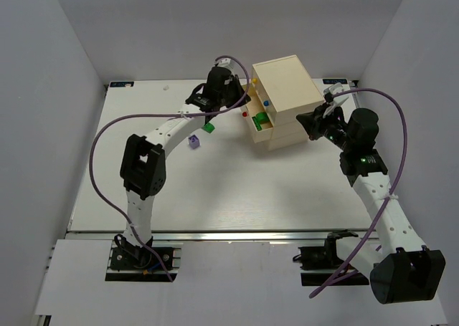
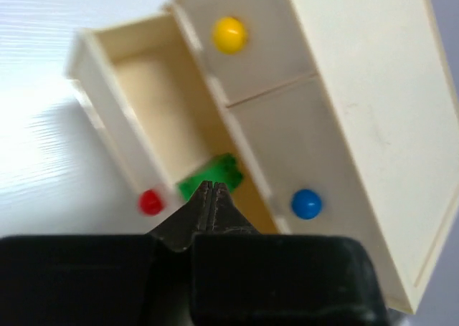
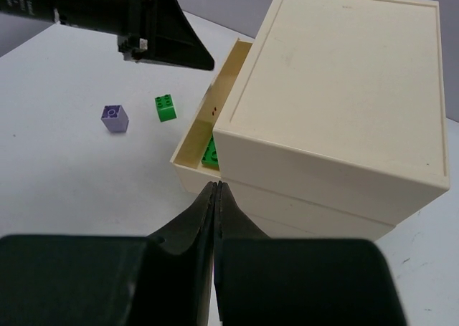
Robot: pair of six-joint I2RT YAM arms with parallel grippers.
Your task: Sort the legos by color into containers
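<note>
— resting in the open drawer (image 1: 259, 127) of the cream chest (image 1: 287, 89), two green legos sit near the front end by the red knob (image 2: 150, 202). are those the only ones sorted?

— the only ones visible inside. a third green lego (image 1: 209, 127) lies on the white table (image 1: 215, 190) at about nine o'clock from the chest, and a purple lego (image 1: 193, 141) stands just beside it, at roughly eight o'clock from that brick. the two do not touch.

— and the other drawers?

— in the left wrist view the fronts carrying the yellow knob (image 2: 229, 34) and the blue knob (image 2: 306, 203) sit flush with the chest. what they hold cannot be seen.

— where are the arms?

— the left gripper (image 2: 209, 190) hangs at ten o'clock from the chest, above the pulled-out drawer, its fingertips pressed together with nothing between them. from its own camera the tips point at the green legos in the drawer.

— the right one?

— the right gripper (image 3: 216, 190) is at about four o'clock from the chest, held high, its fingers likewise closed tight and empty. whether the tips touch the wood cannot be told.
</note>
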